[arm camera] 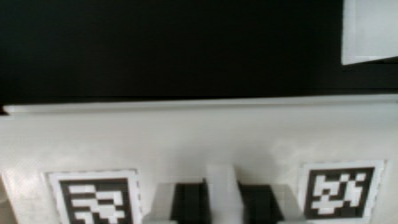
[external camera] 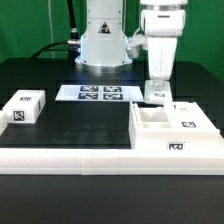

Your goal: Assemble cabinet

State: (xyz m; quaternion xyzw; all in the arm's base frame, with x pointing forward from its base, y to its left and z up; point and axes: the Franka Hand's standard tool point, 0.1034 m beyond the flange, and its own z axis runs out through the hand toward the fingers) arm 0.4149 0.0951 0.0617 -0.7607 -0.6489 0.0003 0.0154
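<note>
The cabinet [external camera: 190, 137], an open-topped white box with tags on its front, stands at the exterior view's right. Just behind it a white tagged panel [external camera: 155, 97] sits under my gripper [external camera: 156, 87], which points straight down onto it. In the wrist view the panel [arm camera: 196, 135] fills the lower half and carries two tags. A narrow white ridge of it fills the gap between my dark fingertips [arm camera: 187, 203]. My gripper [arm camera: 224, 204] is closed on that ridge.
A small white tagged block [external camera: 24, 107] lies at the exterior view's left. The marker board [external camera: 97, 93] lies in front of the robot base [external camera: 103, 40]. A long white rail [external camera: 70, 157] runs along the table's front edge.
</note>
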